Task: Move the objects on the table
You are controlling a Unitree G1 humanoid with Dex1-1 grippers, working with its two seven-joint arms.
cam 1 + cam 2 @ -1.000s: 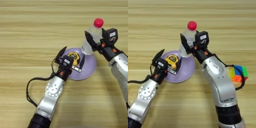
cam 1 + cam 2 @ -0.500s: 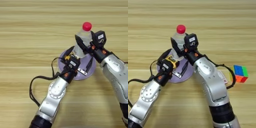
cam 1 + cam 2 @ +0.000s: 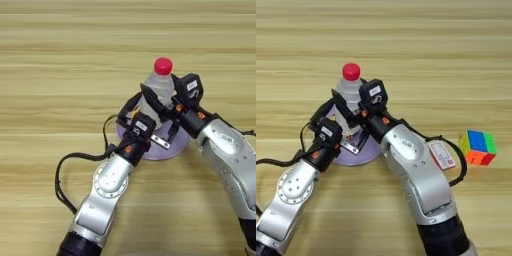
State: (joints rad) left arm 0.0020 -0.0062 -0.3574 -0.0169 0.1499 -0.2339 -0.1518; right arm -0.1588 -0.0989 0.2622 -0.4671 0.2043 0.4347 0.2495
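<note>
The clear water bottle (image 3: 159, 86) with a red cap (image 3: 163, 65) stands upright over the back of the round lilac plate (image 3: 172, 146). My right gripper (image 3: 154, 101) is shut on the bottle, one black finger (image 3: 344, 108) crossing its front. The bottle's base is hidden, so I cannot tell whether it rests on the plate. My left gripper (image 3: 131, 116) is over the plate's left side, close against the bottle. The tape measure is mostly hidden behind the two grippers. All this is on the wooden table (image 3: 60, 60).
A colourful puzzle cube (image 3: 478, 146) lies to the right, with a small red-and-white card (image 3: 442, 154) between it and my right forearm. A black cable (image 3: 64, 172) loops beside my left arm.
My right gripper has carried the bottle leftward and nearer, from right of the plate to over it. The tape measure, seen below my open left gripper earlier, is now mostly covered.
</note>
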